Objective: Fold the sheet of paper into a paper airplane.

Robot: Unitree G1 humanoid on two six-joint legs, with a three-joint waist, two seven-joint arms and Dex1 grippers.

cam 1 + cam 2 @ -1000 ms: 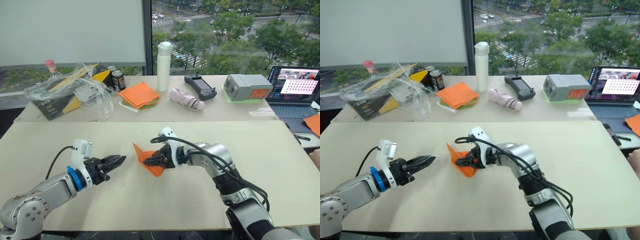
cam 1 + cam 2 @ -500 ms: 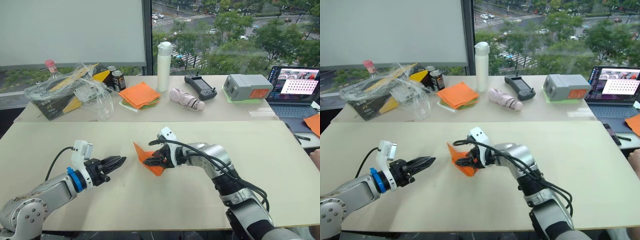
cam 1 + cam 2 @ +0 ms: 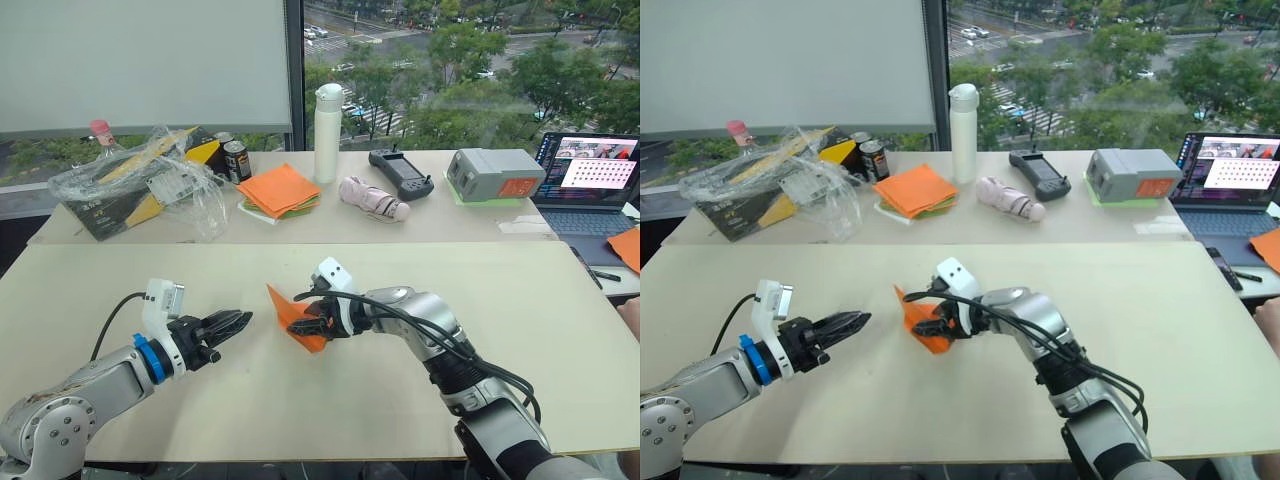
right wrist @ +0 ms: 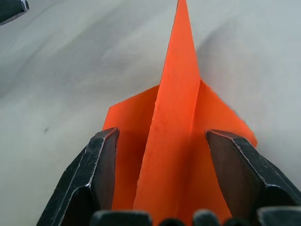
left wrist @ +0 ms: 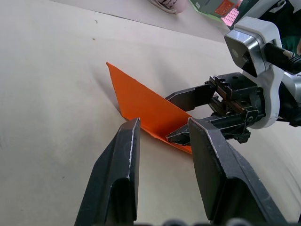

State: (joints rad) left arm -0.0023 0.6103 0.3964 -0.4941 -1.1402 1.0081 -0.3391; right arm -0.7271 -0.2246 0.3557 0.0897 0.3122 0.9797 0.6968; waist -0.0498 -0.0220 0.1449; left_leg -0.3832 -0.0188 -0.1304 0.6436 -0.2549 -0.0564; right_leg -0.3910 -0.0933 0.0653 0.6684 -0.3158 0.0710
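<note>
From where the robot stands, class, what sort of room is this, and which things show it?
Probably an upper-floor office or lab: a laptop and a handheld controller sit on the far table, and the window overlooks trees and streets below.

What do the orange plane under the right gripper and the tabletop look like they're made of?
The paper airplane: thin matte paper, judging by its sharp creases, upright centre fold and faintly fibrous surface. The table: a smooth, pale beige top, probably laminate or painted board; low sheen, no grain visible, so the exact material stays open. The right gripper straddles the plane with its fingers apart.
</note>
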